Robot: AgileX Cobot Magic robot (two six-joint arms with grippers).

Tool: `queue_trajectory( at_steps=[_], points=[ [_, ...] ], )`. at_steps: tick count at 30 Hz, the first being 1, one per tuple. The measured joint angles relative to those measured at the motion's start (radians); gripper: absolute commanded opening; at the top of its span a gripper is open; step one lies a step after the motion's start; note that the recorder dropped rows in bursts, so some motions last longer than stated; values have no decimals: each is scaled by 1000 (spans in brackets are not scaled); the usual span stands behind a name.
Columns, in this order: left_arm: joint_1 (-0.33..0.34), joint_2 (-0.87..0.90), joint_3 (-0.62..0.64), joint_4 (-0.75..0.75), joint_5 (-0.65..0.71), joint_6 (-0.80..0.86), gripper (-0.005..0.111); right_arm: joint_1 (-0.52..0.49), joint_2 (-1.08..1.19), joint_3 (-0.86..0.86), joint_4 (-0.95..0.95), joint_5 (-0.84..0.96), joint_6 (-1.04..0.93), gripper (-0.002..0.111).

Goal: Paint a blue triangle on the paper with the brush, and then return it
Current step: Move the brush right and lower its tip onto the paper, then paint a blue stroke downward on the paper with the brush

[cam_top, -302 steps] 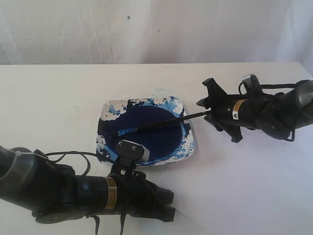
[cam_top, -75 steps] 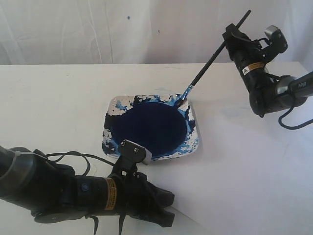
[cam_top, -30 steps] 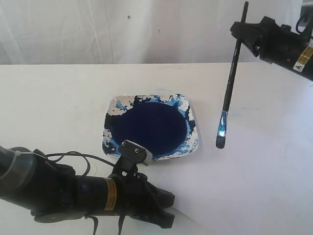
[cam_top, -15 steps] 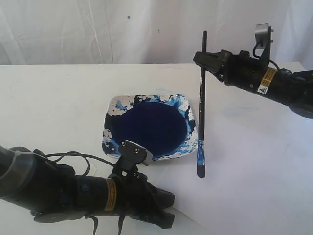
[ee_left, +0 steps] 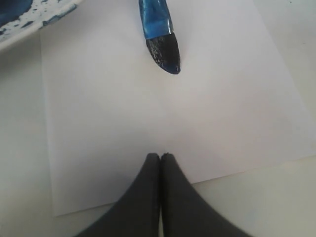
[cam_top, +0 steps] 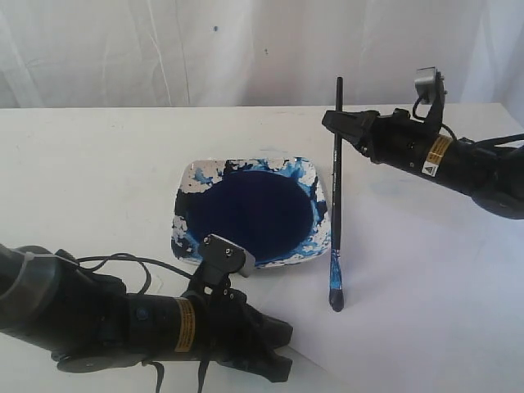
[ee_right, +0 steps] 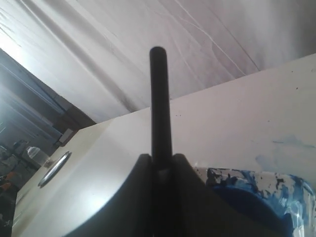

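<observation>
exterior view: right gripper (cam_top: 337, 123) is clenched on the brush (cam_top: 336, 196), gripping the black handle high up, a short stub of it standing above the fingers; brush is close to upright, bristles down; the blue-stained tip sits over the paper (cam_top: 409, 286) just off the dish's (cam_top: 321, 237) near right corner (contact with the sheet cannot be told from here).

the dish is square, white, blotched blue, with a round navy paint pool (cam_top: 250, 213) inside; it sits about mid-worktop (cam_top: 98, 164); the paper covers the near right part of the worktop.

left arm lies low along the near edge toward the left corner; left gripper (cam_top: 282, 348) points toward the paper's near edge.

left wrist view: left gripper (ee_left: 160, 157) is closed, fingers pressed together with nothing between them, tips just over the paper's (ee_left: 123, 128) edge; the brush (ee_left: 163, 39) tip hangs ahead of them, dark bristles below a blue-smeared band; a corner of the dish (ee_left: 29, 19) shows beside it; the sheet seen here is plain white.

right wrist view: right gripper (ee_right: 160, 163) fingers clamp either side of the brush (ee_right: 159, 98) handle; the dish (ee_right: 256, 192) shows beyond.
</observation>
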Motion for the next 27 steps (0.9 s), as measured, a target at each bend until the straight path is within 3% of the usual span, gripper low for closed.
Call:
queue_trajectory(
  at_steps=[19,27],
  points=[
    [0,0,0,0,0,0,0,0,0,0,194,22,-196,0],
    [0,0,0,2,0,0,0,-62,0,0,359,26,-346,0]
  ],
)
